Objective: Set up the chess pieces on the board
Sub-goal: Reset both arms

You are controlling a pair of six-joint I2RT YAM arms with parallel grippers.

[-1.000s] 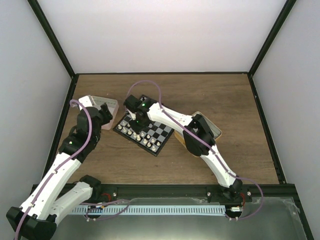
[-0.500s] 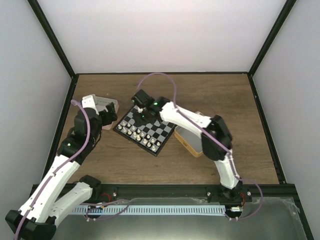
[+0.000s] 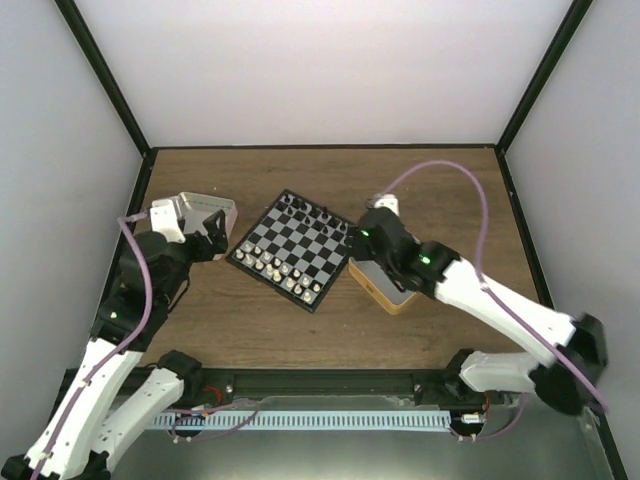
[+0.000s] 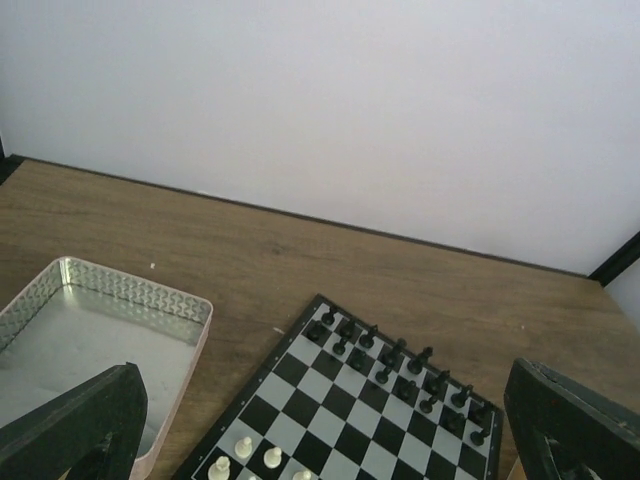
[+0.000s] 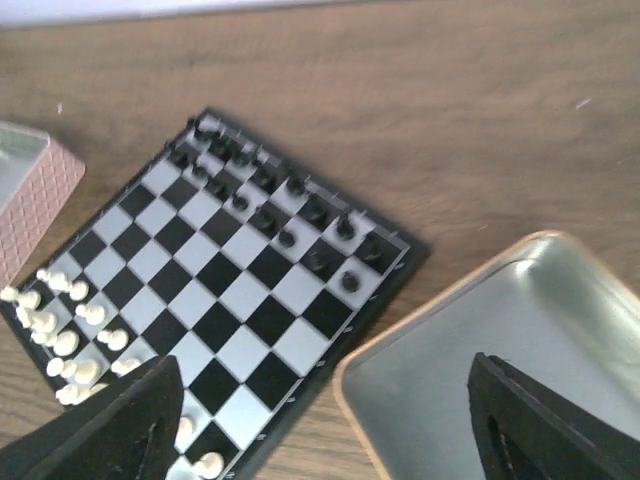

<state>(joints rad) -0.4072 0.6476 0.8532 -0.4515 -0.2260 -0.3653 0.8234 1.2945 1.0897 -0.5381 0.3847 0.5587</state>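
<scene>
Two rows of cream-white chess pieces [image 3: 277, 270] stood on the chessboard [image 3: 300, 245], along its edge at 7 o'clock in the top view; the rows were not quite even, and some pieces stood close together; the black chess pieces [image 3: 312, 213] stood along the opposite edge, at 1 o'clock. The chessboard lay turned at an angle near the middle of the wooden table [image 3: 450, 190]; a pink tin [image 3: 222, 209] sat at 9 o'clock from it, just beside its left corner; a tan tin [image 3: 385, 292] sat at 4 o'clock from it, very near the right corner, and I could not tell whether they touched. The left gripper [image 4: 320, 400] hung by the near side of the pink tin; its jaws stood wide apart, with nothing between them; the right gripper [image 5: 322, 365] hung above the tan tin, at that tin's 11 o'clock part; its jaws stood wide too, and they held nothing.
</scene>
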